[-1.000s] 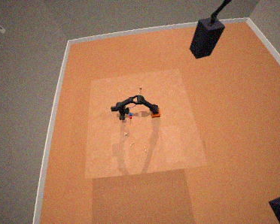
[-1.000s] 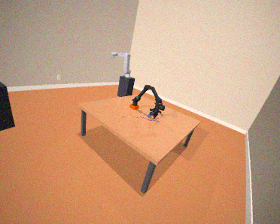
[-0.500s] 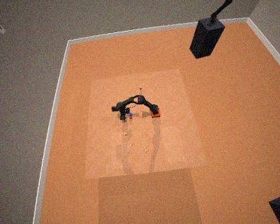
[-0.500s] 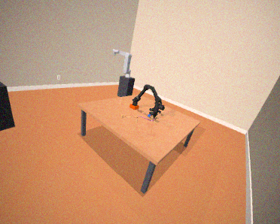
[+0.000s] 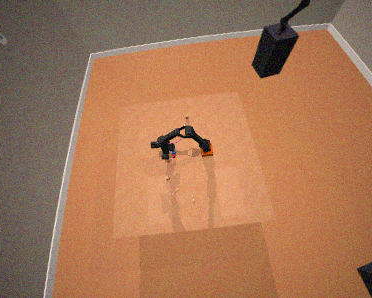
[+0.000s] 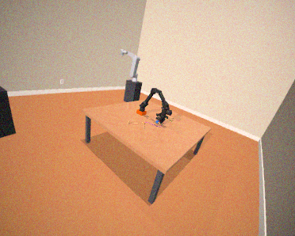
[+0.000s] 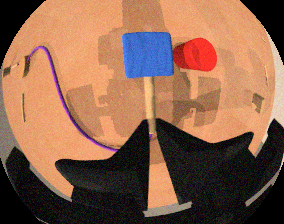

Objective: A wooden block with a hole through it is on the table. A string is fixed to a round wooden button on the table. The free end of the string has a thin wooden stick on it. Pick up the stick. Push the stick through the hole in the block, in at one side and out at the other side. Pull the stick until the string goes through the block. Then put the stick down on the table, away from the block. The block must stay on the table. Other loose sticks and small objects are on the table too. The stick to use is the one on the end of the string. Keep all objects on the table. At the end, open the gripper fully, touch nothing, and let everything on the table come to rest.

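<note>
Threading is at its start: the black parallel-jaw hand point(image 7: 151, 163) is clenched on the thin pale wooden stick point(image 7: 150, 103), which runs straight ahead from between the fingers until its far tip meets the near face of the blue wooden block point(image 7: 147, 55). Whether the tip has entered the hole cannot be told, since the hole itself is not visible from the wrist view. A purple string point(image 7: 60, 96) trails off from the grasped end of the stick and curves away to the left of the hand across the light brown table point(image 7: 73, 36); the round button it is fixed to cannot be made out. Just to the right of the block, beyond the hand, lies a small red cylinder point(image 7: 197, 55), seemingly one of the loose extras. Picking up the stick looks done; pushing it out the far side, pulling the string through, laying the stick down away from the block and releasing all appear left. No containers show in any view.
</note>
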Robot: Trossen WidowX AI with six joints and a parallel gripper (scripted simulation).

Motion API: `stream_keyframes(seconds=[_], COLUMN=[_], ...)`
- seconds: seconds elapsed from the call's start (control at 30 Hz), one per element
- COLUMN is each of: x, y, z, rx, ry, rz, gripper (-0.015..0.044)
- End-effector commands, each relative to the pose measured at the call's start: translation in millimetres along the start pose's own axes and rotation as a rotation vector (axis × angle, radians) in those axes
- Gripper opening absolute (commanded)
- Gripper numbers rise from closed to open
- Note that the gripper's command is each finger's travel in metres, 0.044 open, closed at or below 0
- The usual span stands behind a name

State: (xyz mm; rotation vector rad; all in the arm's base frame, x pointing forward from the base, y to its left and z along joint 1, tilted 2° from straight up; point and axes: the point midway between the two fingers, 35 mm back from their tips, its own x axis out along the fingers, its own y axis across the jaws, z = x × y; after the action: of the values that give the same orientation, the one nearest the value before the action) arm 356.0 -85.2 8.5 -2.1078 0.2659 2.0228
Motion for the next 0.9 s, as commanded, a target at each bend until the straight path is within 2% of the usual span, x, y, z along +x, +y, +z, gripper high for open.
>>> stream_keyframes(seconds=[0.0, 0.73, 0.87], x=[-1.2, -0.7, 0.4], y=[-0.7, -0.7, -0.1], z=[4.7, 32.8, 31.5], rx=[-0.001, -0.001, -0.003], ry=[0.003, 0.001, -0.004], rz=[-0.004, -0.004, 0.0], gripper=[0.0, 0.0, 0.0105])
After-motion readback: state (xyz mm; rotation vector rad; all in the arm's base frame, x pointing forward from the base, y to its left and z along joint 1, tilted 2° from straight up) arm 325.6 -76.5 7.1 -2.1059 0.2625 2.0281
